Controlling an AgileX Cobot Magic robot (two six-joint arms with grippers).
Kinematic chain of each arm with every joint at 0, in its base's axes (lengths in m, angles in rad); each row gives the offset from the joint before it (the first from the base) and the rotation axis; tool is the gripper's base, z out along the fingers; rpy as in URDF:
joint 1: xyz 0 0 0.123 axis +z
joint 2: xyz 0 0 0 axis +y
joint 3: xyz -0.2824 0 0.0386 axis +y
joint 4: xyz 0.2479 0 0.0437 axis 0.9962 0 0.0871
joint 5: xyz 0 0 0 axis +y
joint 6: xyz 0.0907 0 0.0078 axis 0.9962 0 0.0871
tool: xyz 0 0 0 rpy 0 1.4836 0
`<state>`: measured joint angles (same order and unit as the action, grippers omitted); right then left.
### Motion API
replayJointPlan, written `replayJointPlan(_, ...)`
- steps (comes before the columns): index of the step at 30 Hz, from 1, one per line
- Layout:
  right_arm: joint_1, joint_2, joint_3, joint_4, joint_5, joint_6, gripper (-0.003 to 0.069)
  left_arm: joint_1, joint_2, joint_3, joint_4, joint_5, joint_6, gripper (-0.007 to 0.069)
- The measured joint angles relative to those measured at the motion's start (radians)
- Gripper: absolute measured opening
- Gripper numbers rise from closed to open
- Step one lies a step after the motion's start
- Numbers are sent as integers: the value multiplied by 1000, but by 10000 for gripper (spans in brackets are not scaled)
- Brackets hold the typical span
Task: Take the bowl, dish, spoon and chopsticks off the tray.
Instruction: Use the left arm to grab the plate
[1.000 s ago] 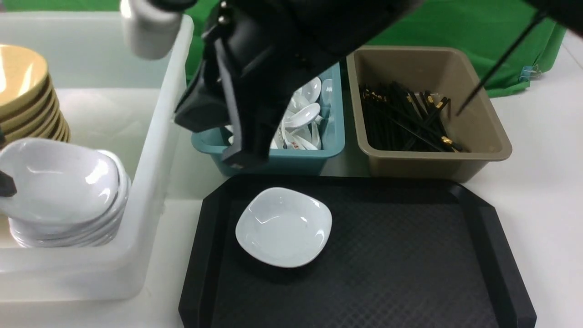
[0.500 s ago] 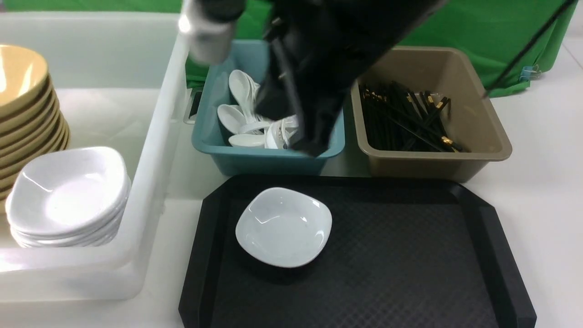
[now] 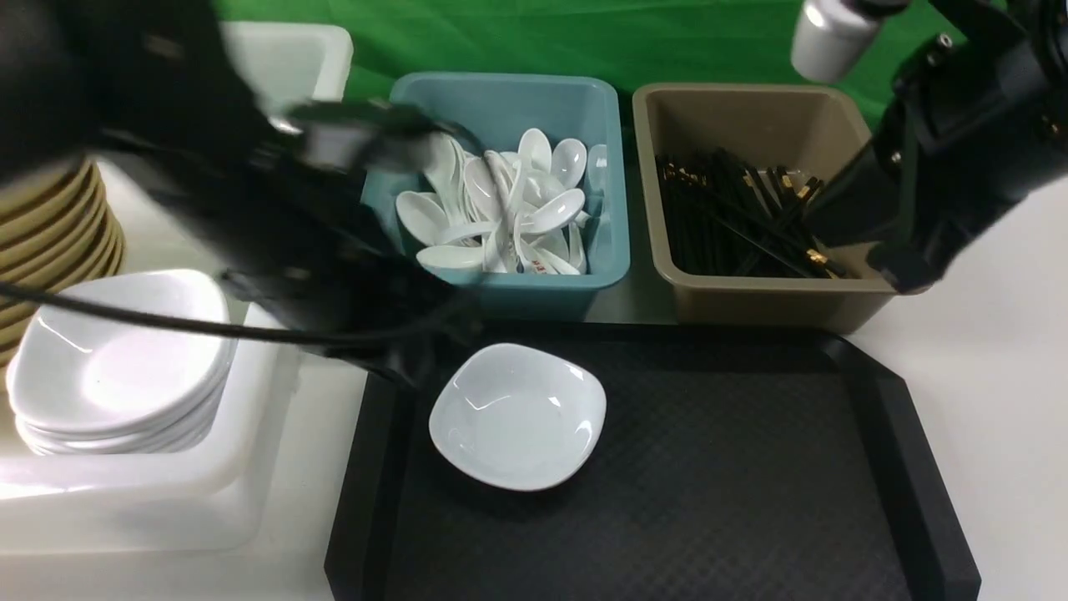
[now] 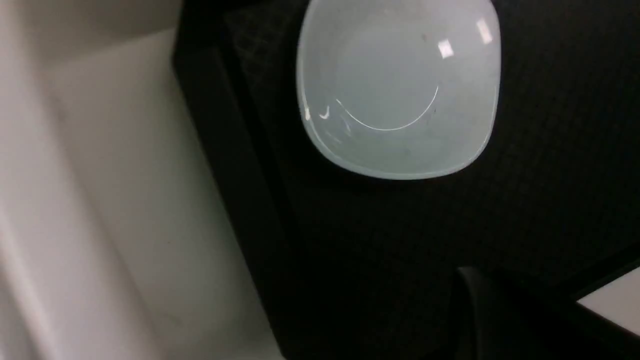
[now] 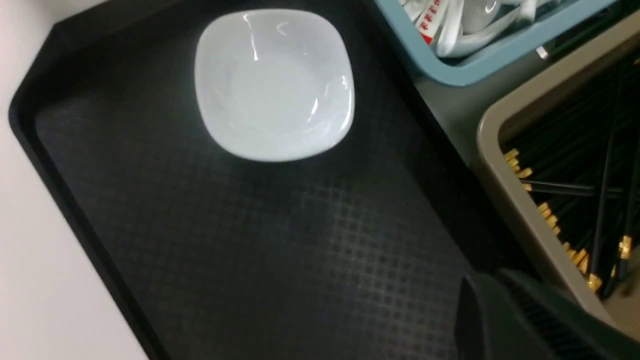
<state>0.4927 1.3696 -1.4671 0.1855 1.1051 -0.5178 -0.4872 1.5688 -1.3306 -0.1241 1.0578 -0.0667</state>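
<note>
Now on the tray: only the dish [image 3: 517,416] is left on the tray [image 3: 751,467]. It lies just beside the left end effector [image 3: 405,363], to its right and a little nearer the robot, and well apart from the right end effector [image 3: 905,271].
Left end effector: we see a blurred dark mass over the tray's far left corner. Its jaws stand nearly shut, and we see nothing in them.
Why there: we judge this arm is placed for the dish, as it is the one next to the white tub [image 3: 284,58] where the stack of white dishes [image 3: 117,367] sits.
Right end effector: it hangs at the near right corner of the brown bin [image 3: 751,125], beside the chopsticks [image 3: 743,221]. Its jaws are shut, and no stick shows in it.
Sorted goods: the spoons [image 3: 501,209] are heaped in the teal bin [image 3: 501,108], the chopsticks lie crisscrossed in the brown one, and the mustard bowls [image 3: 58,225] are nested in the tub, each kind kept apart.
Dish: it is glossy white, squarish with rounded corners, shallow, upright and empty.
Tray: it is matte black plastic with a diamond texture, a raised rim and cut-off corners.
Handling: we judge the thin rim is the only purchase, and the glaze may slip under the pads.
</note>
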Motion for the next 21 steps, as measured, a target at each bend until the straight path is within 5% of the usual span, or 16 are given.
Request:
replayJointPlan(8, -1, -63, 29, 7, -43, 0, 10, -30, 318, -203, 149, -1, -54, 422)
replayJointPlan(12, -1, -65, 29, 8, -43, 0, 10, -30, 391, -247, 184, -8, -64, 522)
replayJointPlan(21, -1, -65, 29, 44, 47, -104, 10, -30, 496, -259, 189, -70, -64, 528)
